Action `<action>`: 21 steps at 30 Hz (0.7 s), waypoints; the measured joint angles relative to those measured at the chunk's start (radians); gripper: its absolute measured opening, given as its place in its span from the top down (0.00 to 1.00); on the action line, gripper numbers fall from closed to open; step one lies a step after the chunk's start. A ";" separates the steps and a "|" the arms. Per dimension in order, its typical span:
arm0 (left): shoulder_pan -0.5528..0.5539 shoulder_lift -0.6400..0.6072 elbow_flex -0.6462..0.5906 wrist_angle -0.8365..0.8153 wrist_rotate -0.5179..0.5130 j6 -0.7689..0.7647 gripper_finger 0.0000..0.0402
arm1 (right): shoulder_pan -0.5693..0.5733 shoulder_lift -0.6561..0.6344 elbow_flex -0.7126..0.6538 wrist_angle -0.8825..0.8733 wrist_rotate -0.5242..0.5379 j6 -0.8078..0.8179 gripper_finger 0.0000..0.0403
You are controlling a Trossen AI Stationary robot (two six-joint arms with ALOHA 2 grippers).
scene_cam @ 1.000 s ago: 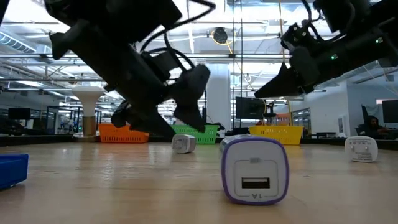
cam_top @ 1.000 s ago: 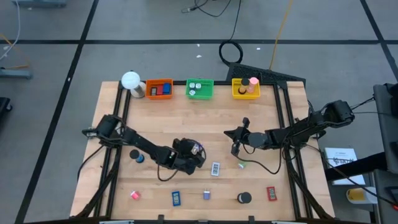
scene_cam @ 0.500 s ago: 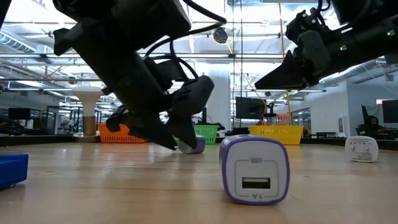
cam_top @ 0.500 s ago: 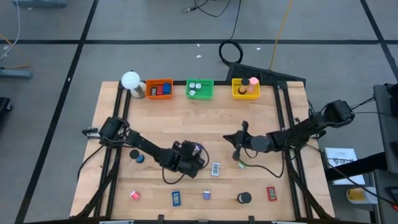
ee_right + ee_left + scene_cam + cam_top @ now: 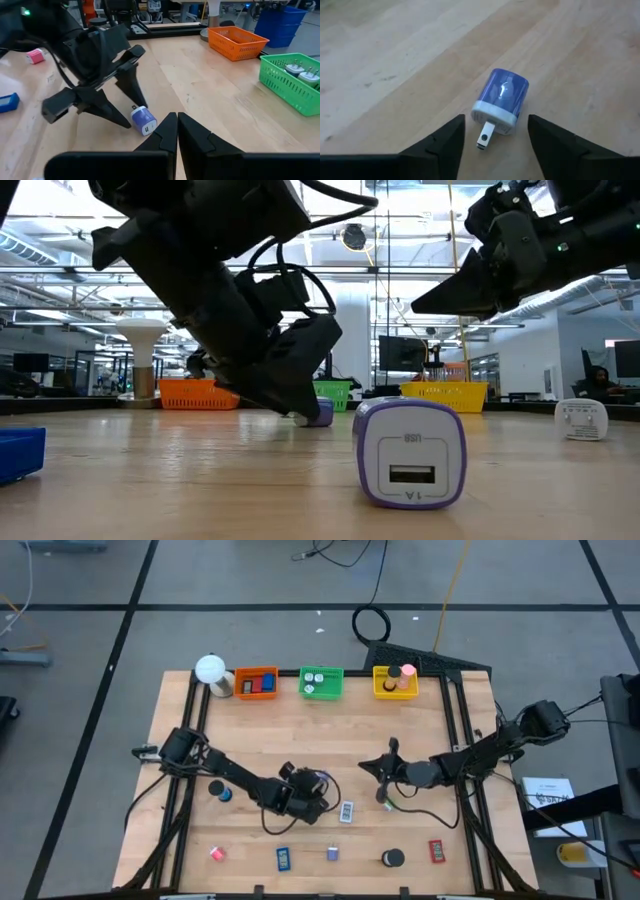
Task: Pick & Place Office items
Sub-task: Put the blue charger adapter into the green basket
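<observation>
The left gripper [image 5: 495,137] is lowered with jaws apart around the purple charger [image 5: 501,101]; next it should close; the right gripper [image 5: 177,131], jaws together, waits near.

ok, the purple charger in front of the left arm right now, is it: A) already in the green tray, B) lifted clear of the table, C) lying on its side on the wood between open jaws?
C: the purple charger lies on its side on the table, prong showing, with the left gripper jaws spread either side and not closed on it.
</observation>
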 joint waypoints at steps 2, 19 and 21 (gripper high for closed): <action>0.003 0.000 0.000 -0.001 0.002 0.034 0.40 | 0.008 0.000 0.000 0.002 0.003 0.000 0.99; 0.033 0.034 -0.005 0.121 0.025 0.255 0.58 | 0.032 0.000 0.000 0.017 0.004 0.020 0.99; 0.031 0.032 -0.005 0.121 0.028 0.264 0.63 | 0.040 0.000 0.000 0.017 0.004 0.018 0.99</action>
